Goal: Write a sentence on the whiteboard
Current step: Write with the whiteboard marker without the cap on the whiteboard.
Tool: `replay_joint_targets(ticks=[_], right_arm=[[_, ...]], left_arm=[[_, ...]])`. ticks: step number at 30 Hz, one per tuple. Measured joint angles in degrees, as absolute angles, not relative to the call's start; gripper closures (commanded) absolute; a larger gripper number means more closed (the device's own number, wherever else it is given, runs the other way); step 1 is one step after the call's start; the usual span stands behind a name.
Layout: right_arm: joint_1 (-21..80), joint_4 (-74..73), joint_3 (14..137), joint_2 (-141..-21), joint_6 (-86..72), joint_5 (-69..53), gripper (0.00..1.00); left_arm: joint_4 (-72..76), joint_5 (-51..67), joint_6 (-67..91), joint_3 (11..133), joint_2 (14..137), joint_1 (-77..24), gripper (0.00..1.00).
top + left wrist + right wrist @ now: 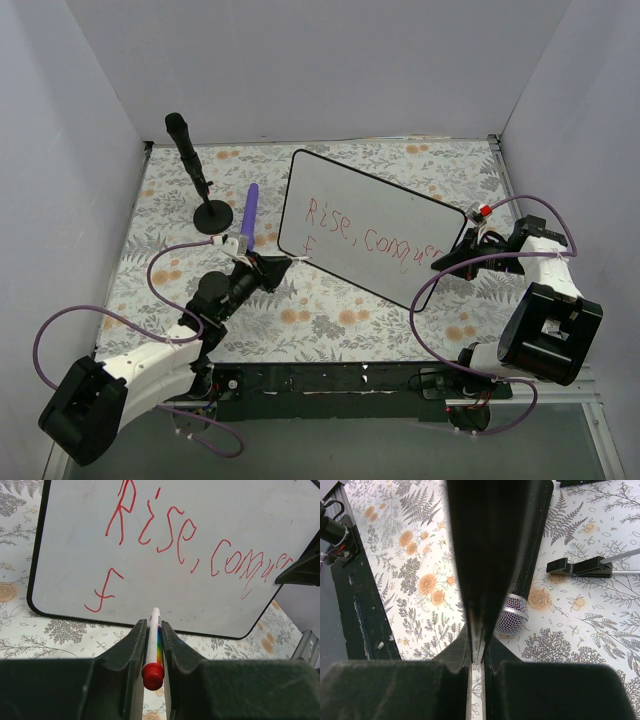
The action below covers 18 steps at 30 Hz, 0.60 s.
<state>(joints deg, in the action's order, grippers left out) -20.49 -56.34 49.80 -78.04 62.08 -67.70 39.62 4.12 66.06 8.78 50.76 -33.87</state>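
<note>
The whiteboard [380, 205] sits just past the L claw [153, 625] & runs across to the R claw [478, 645], which is shut tight on the board's edge. Can't tell if the board lies flat. The sentence [167, 532] is red & reads approx "Rise, conquer", w/ one "F" in row 2. The L claw is shut on the marker [153, 640]. Its tip pokes out past the claw, just past the board's near rim.

What could go bad:
- The board is held at 1 edge only, so a hard push w/ the pen could make it slip or turn. Then the letters go wobbly.
- The pen tip is over the board now. If it goes down here, it marks the board.
- Row 1 ends right by the R claw, so more letters may bump into it.

Count: 1 board, 1 marker, 2 claws, 2 rows of red letters. Also 1 mic on a stand [190, 150] & 1 purple stick [250, 210], both on the far side of the L claw.
</note>
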Motion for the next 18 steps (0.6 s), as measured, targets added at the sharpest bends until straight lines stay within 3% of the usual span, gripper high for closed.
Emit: replay_joint_targets(ticks=[18], right_arm=[[-20.49, -56.34, 49.8, -78.04, 62.06, -67.7, 0.99]], left_arm=[[43.2, 4.95, 66.98, 8.12, 54.04, -33.41, 1.0]])
